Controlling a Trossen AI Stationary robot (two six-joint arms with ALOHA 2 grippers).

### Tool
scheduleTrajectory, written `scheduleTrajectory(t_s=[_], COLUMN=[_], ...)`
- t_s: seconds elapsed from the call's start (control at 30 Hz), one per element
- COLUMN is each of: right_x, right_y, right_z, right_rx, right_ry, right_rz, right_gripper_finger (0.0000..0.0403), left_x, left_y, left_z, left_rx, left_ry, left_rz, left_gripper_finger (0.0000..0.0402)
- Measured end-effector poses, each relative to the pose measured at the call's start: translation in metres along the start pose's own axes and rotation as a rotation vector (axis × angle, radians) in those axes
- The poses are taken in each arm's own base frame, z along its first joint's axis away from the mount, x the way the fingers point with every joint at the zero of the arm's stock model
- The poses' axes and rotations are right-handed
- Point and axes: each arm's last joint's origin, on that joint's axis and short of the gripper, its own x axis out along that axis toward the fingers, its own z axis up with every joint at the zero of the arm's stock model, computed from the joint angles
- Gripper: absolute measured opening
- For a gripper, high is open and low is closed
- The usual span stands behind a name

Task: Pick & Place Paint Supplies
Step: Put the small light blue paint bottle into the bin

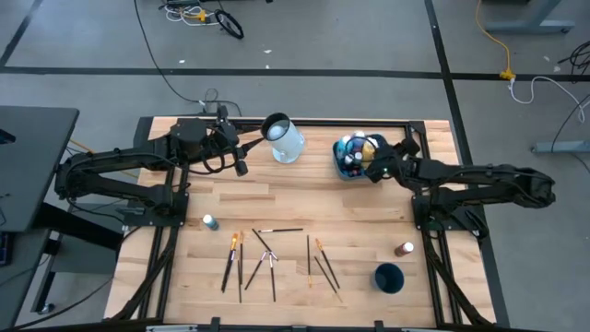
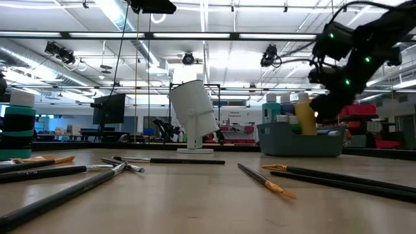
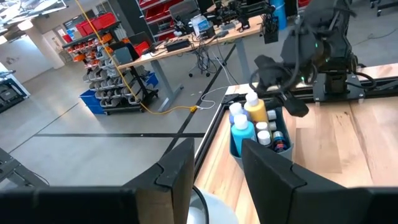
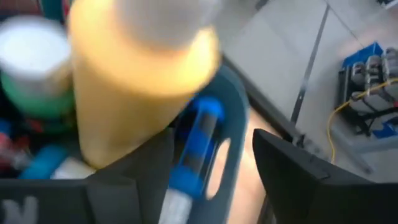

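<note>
My right gripper (image 1: 373, 171) (image 4: 211, 186) is open over the teal tub (image 1: 343, 168) (image 2: 301, 142) at the far right of the table. A yellow white-capped bottle (image 4: 137, 81) (image 2: 304, 117) stands in the tub among other bottles (image 3: 244, 134), close beside one finger (image 4: 134, 180). A teal bottle (image 1: 210, 221) (image 2: 19, 123) and a brown bottle (image 1: 404, 249) stand on the table. Several thin brushes (image 1: 277, 258) (image 2: 266, 181) lie flat near the near edge. My left gripper (image 1: 240, 164) (image 3: 217, 171) is open, raised at the far left beside the jug. My right gripper has its fingers apart beside the yellow bottle's body (image 4: 124, 124) inside the tub. I cannot tell whether the nearer finger touches the bottle. The bottle stands on the tub's floor.
A pale-blue-and-white jug (image 1: 284, 138) (image 2: 195, 117) stands tilted at the far middle. A dark blue cup (image 1: 389, 277) stands near the near right corner. Dark frame rails (image 1: 304, 122) run along the far edge. Bare wood (image 1: 304, 198) lies between tub and brushes.
</note>
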Motion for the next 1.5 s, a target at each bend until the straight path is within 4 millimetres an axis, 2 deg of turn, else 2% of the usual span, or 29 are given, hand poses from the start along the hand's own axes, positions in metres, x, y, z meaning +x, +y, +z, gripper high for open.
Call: scheduleTrajectory(t_s=[0.13, 0.3, 0.47, 0.6, 0.77, 0.9, 1.23, 1.5], right_x=[-0.014, -0.034, -0.049, -0.059, -0.070, -0.083, -0.109, -0.112], right_y=[-0.010, -0.023, -0.033, -0.033, -0.017, -0.002, 0.049, 0.102], right_z=[0.031, 0.068, 0.092, 0.104, 0.106, 0.104, 0.109, 0.102], right_rx=[0.016, 0.122, 0.195, 0.274, 0.244, 0.238, 0.167, 0.075], right_ry=[-0.032, -0.084, -0.146, -0.173, -0.182, -0.165, -0.260, -0.258], right_rz=[0.026, 0.093, 0.170, 0.338, 0.631, 0.771, 0.969, 1.052], right_gripper_finger=[0.0234, 0.0225, 0.0214, 0.0204, 0.0191, 0.0181, 0.0176, 0.0176], left_x=[0.000, 0.000, 0.000, 0.000, 0.000, 0.000, 0.000, 0.000], left_y=[0.000, 0.000, 0.000, 0.000, 0.000, 0.000, 0.000, 0.000], left_z=[0.000, 0.000, 0.000, 0.000, 0.000, 0.000, 0.000, 0.001], left_rx=[0.004, 0.019, 0.019, 0.019, 0.019, 0.019, 0.018, 0.017], left_ry=[0.000, 0.000, 0.000, 0.000, 0.000, 0.000, -0.004, -0.007], left_rz=[0.001, 0.001, 0.001, 0.001, 0.001, 0.000, 0.001, 0.002], left_gripper_finger=[0.0142, 0.0142, 0.0142, 0.0142, 0.0142, 0.0142, 0.0142, 0.0142])
